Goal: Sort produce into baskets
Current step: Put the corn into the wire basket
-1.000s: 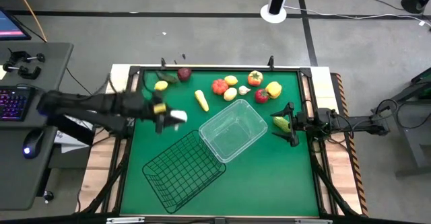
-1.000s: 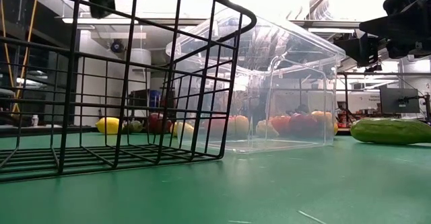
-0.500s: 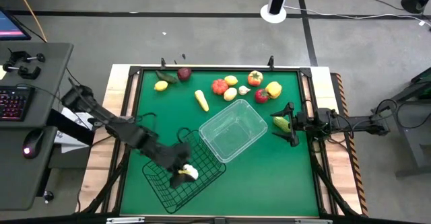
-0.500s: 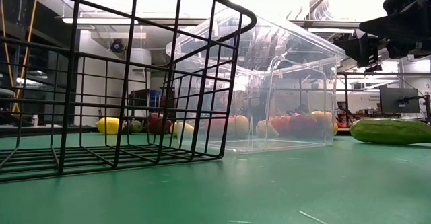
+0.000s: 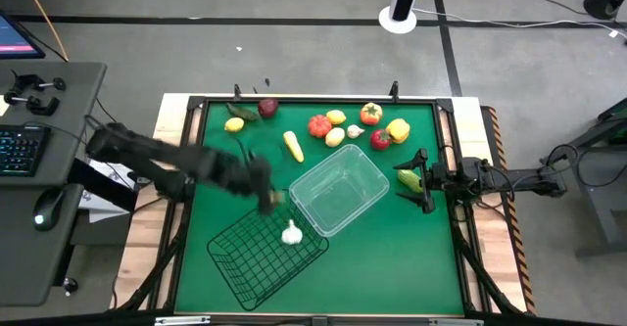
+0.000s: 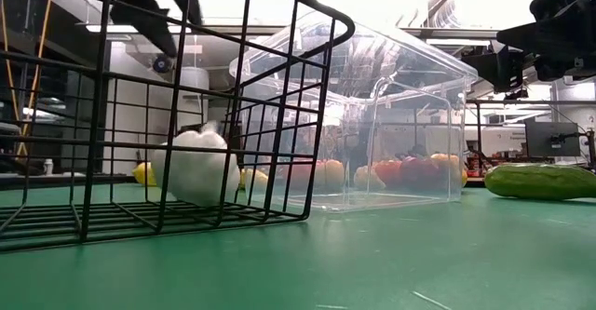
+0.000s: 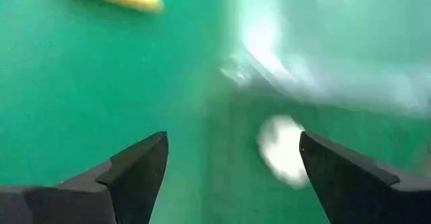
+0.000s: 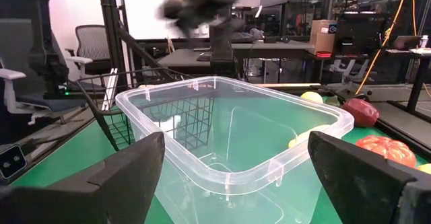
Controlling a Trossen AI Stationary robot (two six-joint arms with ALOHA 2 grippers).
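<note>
**White garlic bulb resting in the wire basket**

The left gripper (image 5: 266, 199) hovers above the basket's rim, fingers spread wide and empty. Below it, a white, rounded garlic bulb (image 5: 291, 233) sits on the floor of the black wire basket (image 5: 235, 262), its pointed tip up. The right gripper (image 5: 423, 182) waits, open and empty, beside the clear plastic basket (image 5: 367, 177).

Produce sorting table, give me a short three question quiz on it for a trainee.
1. True or false: the clear plastic bin holds produce.
2. What lies in the black wire basket?
3. The cucumber lies beside which hand? A left hand B right hand

Key: 1 false, it is empty. 2 one white garlic bulb. 3 B; its fingers are open and hold nothing.
</note>
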